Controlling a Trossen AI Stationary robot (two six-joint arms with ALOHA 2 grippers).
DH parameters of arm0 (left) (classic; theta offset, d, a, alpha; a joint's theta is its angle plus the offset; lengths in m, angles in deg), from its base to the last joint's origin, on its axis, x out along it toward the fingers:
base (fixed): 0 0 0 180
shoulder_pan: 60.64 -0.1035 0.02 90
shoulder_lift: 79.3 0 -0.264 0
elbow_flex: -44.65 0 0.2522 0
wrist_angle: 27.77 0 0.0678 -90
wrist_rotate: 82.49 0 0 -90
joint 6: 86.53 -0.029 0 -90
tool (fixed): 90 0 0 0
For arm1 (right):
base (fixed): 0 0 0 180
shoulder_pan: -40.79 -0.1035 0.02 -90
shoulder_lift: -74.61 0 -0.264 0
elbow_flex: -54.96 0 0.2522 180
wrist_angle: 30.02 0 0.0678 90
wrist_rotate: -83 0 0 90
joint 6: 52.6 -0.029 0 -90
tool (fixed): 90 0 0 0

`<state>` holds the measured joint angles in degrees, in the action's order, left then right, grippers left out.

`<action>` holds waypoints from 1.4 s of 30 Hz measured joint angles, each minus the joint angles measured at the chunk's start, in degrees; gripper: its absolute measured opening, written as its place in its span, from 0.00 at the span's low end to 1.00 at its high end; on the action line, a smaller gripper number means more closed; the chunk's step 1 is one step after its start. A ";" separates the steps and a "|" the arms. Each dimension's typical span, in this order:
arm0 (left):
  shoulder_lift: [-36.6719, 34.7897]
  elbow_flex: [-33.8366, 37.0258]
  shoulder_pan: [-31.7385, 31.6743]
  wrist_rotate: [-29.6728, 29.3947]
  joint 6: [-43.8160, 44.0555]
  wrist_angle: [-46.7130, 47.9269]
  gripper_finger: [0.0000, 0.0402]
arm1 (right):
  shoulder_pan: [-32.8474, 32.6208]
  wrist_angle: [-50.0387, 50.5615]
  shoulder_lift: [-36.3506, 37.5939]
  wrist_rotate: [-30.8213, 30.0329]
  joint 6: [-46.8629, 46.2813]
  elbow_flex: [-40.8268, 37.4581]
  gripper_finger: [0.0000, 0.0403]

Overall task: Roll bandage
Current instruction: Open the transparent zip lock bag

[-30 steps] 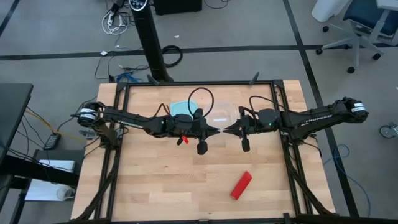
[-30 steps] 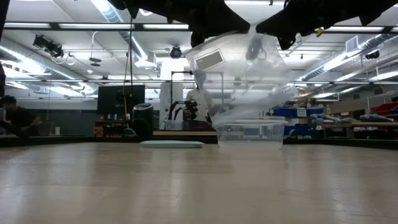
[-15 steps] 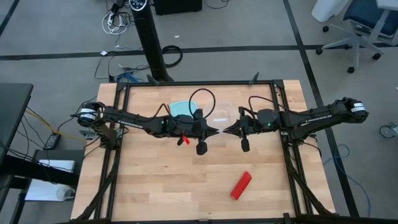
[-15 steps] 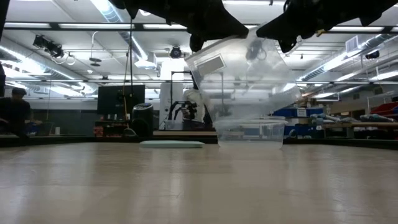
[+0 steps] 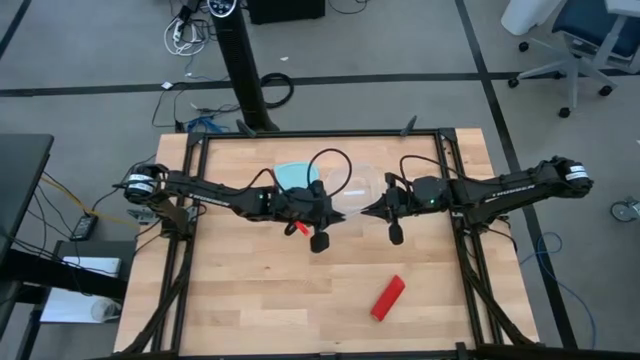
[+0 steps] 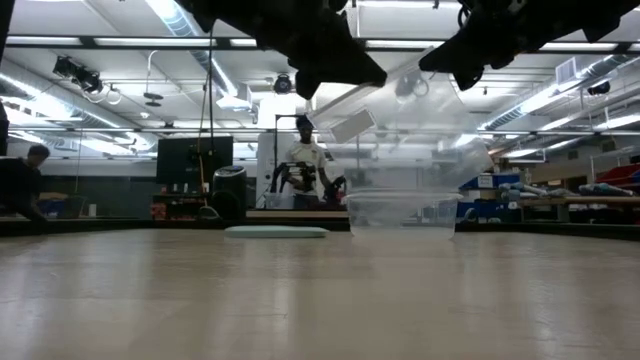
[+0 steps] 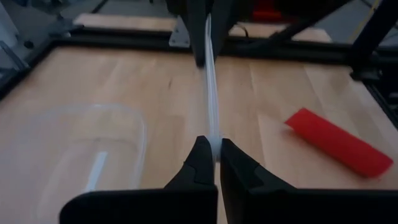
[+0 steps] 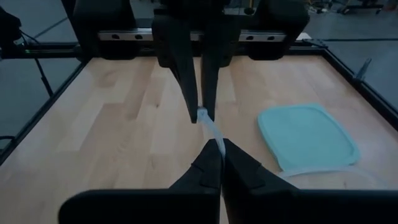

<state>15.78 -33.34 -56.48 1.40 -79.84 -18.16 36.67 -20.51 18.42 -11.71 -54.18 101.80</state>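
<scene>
The red bandage [image 5: 388, 297] lies flat on the table toward the near right, also seen in the left wrist view [image 7: 339, 142]; no gripper touches it. Above the table's middle, my left gripper [image 5: 342, 211] and my right gripper [image 5: 362, 210] face each other tip to tip. Both are shut on a clear plastic bag [image 6: 400, 130] that hangs between them. My left gripper pinches the bag's upper edge [image 7: 213, 142] between its two fingertips, coming from the table's left and slanting down. The edge runs taut from there to the other gripper. The bag hangs below, clear of the table. My right gripper pinches the same upper edge [image 8: 216, 140] between its two fingertips, coming from the table's right and slanting slightly down. The bag hangs below the fingers, off the table.
A clear plastic container [image 6: 400, 212] stands on the table beyond the bag. A light-blue lid [image 5: 295, 172] lies flat to the left of it. A black frame [image 5: 300, 137] rims the table. People stand in the room behind.
My left gripper has tipped its fingers further downward while staying shut on the bag. The bag's left side has swung and tilted with it, its label now slanting. My right gripper has kept its place.
</scene>
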 joint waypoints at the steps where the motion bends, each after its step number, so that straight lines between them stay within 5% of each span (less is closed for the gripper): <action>1: 0.00 0.02 0.00 0.30 0.32 0.71 0.00 | 0.00 0.17 0.10 -0.02 0.00 0.00 0.00; 29: 0.02 0.13 0.07 8.08 4.08 13.90 0.00 | -0.76 1.48 0.86 -0.15 0.07 0.00 0.00; 42: 0.22 -2.06 0.21 5.76 4.05 15.12 0.05 | -1.52 0.38 1.06 -0.50 0.04 0.02 0.00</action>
<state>16.00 -35.40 -56.27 7.15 -75.79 -3.04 35.15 -20.12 19.47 -12.21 -54.14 101.83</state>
